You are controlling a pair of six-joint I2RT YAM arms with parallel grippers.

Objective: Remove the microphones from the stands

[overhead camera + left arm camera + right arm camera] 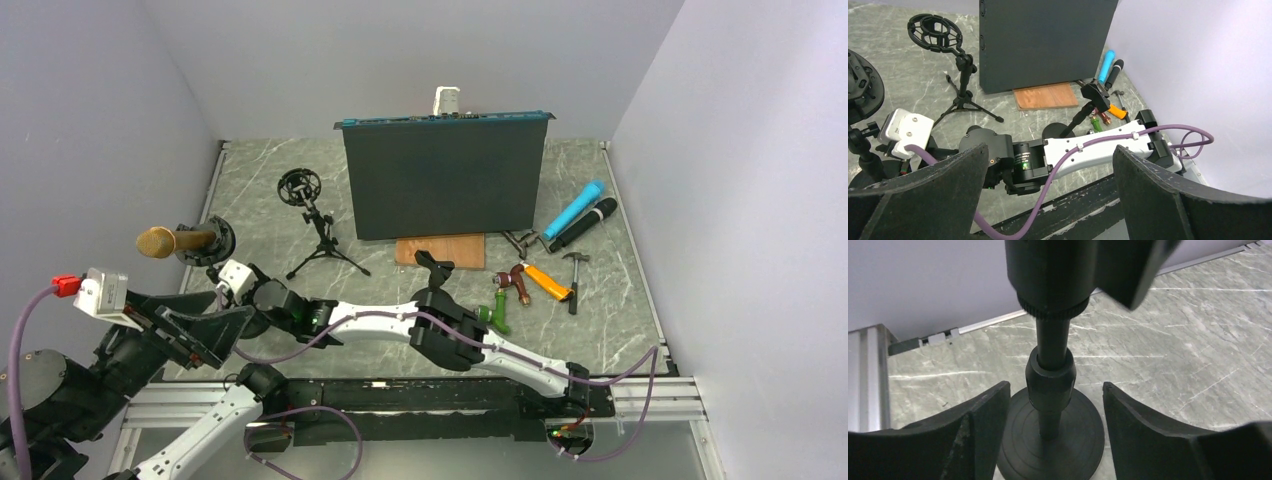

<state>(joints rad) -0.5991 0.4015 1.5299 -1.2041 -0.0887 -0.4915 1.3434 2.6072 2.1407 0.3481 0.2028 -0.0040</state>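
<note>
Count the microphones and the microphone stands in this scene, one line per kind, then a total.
Microphones: 3 (gold microphone, blue microphone, black microphone)
Stands: 3 (left stand, tripod stand, middle stand)
Total: 6

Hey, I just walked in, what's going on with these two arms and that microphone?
The right end effector is open low around the stand's pole, with a finger on either side and not touching it. The gold-headed microphone sits in the stand's holder, not yet removed. The left end effector hangs wide open near the table's front edge, holding nothing.
</note>
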